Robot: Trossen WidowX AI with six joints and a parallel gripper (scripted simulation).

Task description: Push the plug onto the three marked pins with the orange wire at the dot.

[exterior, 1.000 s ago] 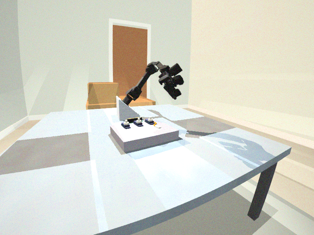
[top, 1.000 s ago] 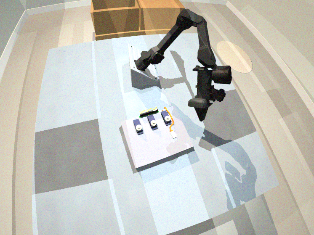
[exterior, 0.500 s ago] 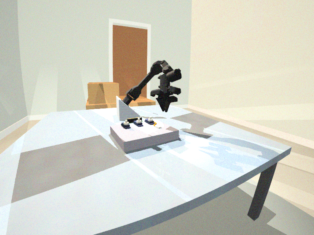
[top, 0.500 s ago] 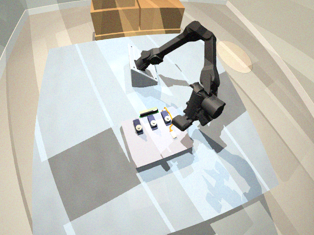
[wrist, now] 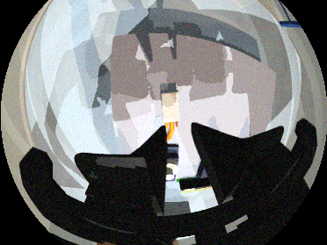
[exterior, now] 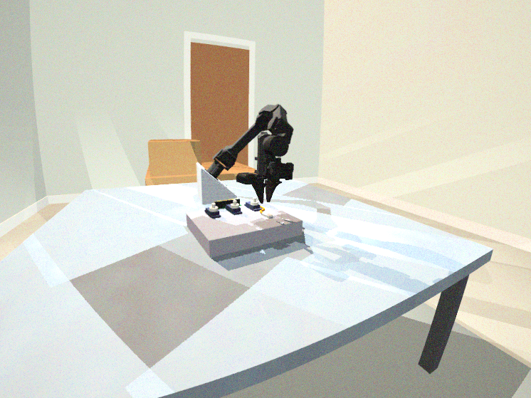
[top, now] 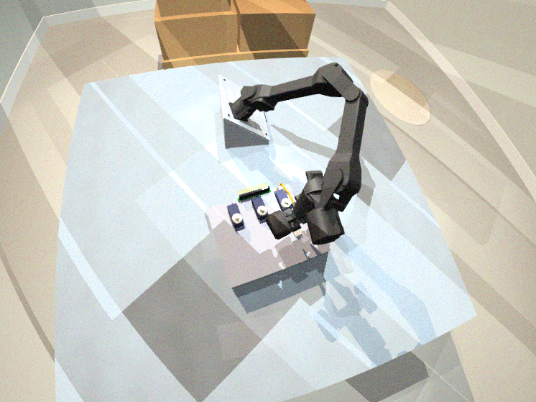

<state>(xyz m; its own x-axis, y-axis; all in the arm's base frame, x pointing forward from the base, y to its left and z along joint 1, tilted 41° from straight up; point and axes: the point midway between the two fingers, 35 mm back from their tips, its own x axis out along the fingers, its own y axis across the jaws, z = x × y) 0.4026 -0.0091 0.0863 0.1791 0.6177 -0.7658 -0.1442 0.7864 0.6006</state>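
The pale plug (top: pixel 298 233) (exterior: pixel 267 215) (wrist: pixel 170 105) lies on top of the grey-pink block (top: pixel 241 262) (exterior: pixel 252 240) (wrist: pixel 263 89). Its orange lead (top: pixel 287 191) (exterior: pixel 262 210) (wrist: pixel 170 133) runs to the dark blue servo (top: pixel 280 194) (exterior: pixel 253 206) beside it. My gripper (exterior: pixel 265 201) (wrist: pixel 178 128) points down above the block, open by a narrow gap with nothing between the fingers. In the wrist view the plug shows just beyond the fingertips. The yellow pin row (top: pixel 253 187) (wrist: pixel 196 190) is on a black header at the block's arm-base edge. A green band shows along the black header, but the coloured dot cannot be made out.
Two more servos (top: pixel 235 216) (top: pixel 259 208) with white horns stand on the block beside the lead's servo. The wedge-shaped arm mount (top: pixel 246 134) (exterior: pixel 213 189) stands behind the pin row. The block rests on the pale table (top: pixel 147 173) (exterior: pixel 275 300). Boxes (top: pixel 196 39) stand beyond the table.
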